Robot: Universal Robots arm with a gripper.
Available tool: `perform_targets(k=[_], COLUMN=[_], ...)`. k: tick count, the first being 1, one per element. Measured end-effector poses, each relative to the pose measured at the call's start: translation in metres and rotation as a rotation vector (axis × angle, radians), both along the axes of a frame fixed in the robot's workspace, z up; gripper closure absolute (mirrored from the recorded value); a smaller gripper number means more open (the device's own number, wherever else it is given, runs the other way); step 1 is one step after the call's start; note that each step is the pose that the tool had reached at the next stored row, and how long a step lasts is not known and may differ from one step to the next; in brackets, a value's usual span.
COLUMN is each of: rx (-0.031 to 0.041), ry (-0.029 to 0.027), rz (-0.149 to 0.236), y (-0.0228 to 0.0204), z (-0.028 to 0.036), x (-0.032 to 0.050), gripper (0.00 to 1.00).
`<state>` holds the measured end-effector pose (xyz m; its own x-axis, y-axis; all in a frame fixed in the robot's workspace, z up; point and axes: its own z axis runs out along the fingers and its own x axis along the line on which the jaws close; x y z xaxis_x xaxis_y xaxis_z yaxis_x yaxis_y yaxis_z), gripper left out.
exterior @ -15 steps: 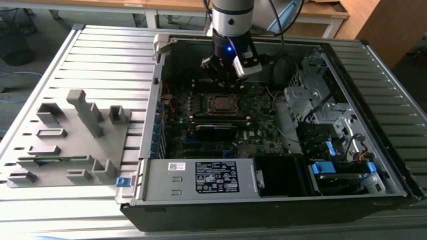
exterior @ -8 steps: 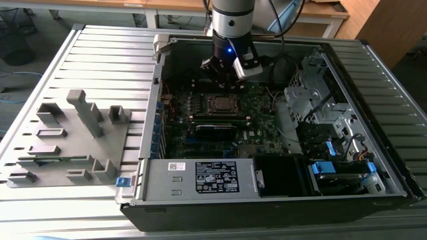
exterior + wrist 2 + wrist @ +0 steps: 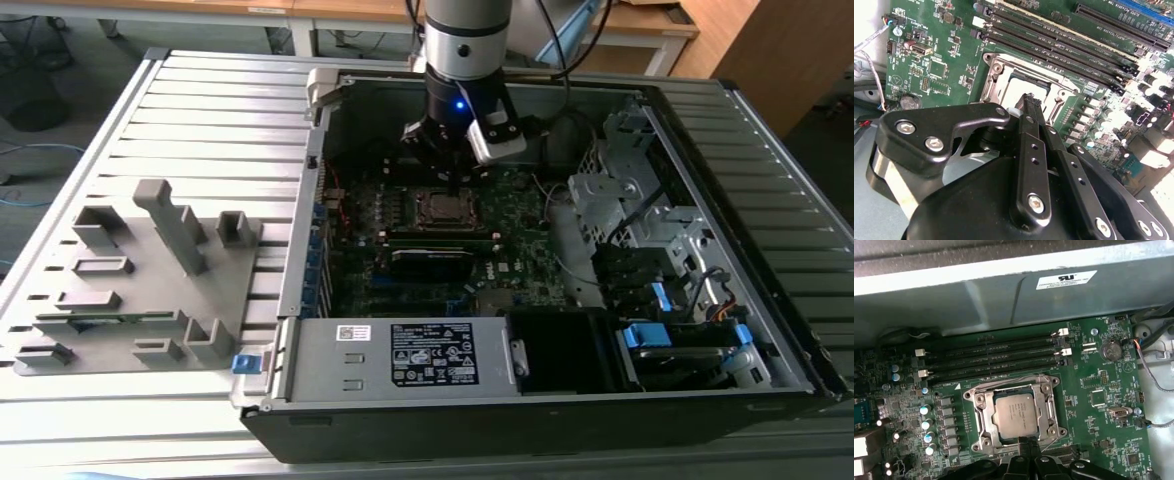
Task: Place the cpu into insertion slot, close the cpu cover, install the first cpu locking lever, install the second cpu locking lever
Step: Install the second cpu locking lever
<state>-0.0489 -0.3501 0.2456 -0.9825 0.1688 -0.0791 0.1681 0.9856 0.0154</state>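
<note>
Flat silver-grey square cpu point(image 3: 1015, 413) seated under thin, rigid silver frame cover point(image 3: 985, 426); black gripper point(image 3: 1026, 443), fingers together, at the socket's 6 o'clock edge in the first wrist view, likely pressing a stiff wire lever.

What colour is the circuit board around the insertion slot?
Green; the circuit board around the insertion slot shows best in the first wrist view.
</note>
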Motion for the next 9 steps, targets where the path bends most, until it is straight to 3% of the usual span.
perform_targets(k=[2,9], rx=[0.0000,-0.0010], ry=[0.0000,0.0000], rz=[0.000,0.000], y=[-0.0024,-0.0044], z=[0.0000,0.0000], x=[0.0000,0.0000], gripper=[0.90,0.90])
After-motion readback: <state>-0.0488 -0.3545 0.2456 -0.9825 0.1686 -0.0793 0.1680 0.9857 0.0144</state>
